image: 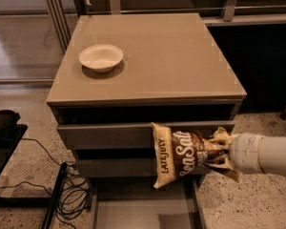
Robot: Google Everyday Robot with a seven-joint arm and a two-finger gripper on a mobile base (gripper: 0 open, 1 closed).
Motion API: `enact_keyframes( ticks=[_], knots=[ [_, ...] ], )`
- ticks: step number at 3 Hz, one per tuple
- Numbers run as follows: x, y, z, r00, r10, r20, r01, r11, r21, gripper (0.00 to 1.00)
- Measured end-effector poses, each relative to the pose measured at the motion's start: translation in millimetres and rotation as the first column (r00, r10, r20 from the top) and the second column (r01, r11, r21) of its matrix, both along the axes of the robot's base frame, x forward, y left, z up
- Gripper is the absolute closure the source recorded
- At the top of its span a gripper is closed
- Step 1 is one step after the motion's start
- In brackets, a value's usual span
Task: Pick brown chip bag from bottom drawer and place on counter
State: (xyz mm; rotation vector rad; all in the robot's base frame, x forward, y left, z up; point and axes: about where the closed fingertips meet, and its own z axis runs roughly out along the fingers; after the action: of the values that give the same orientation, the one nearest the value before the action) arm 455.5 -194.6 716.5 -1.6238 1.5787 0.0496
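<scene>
The brown chip bag (177, 154), dark brown and cream with "Sea Salt" and "LATE JULY" lettering, hangs in the air in front of the two upper drawer fronts. My gripper (218, 154) comes in from the right on a white arm and is shut on the bag's crumpled right end. The bottom drawer (142, 208) is pulled out below the bag, its grey floor bare where it shows. The counter (171, 61) is the glossy taupe top of the cabinet, above and behind the bag.
A cream bowl (101, 57) stands on the counter's left part. Black cables (71, 194) and a dark stand lie on the speckled floor at the left. A railing and dark wall run behind the cabinet.
</scene>
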Motion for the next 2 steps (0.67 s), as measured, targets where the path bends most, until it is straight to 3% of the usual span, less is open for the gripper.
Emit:
enact_keyframes(
  ticks=[1, 2],
  knots=[
    [2.9, -8.2, 78.8, 0.9973, 0.052, 0.051, -0.051, 0.999, -0.015, 1.0],
    [4.9, -4.6, 142.6, 0.991, 0.118, 0.064, -0.116, 0.993, -0.027, 1.0]
  ],
)
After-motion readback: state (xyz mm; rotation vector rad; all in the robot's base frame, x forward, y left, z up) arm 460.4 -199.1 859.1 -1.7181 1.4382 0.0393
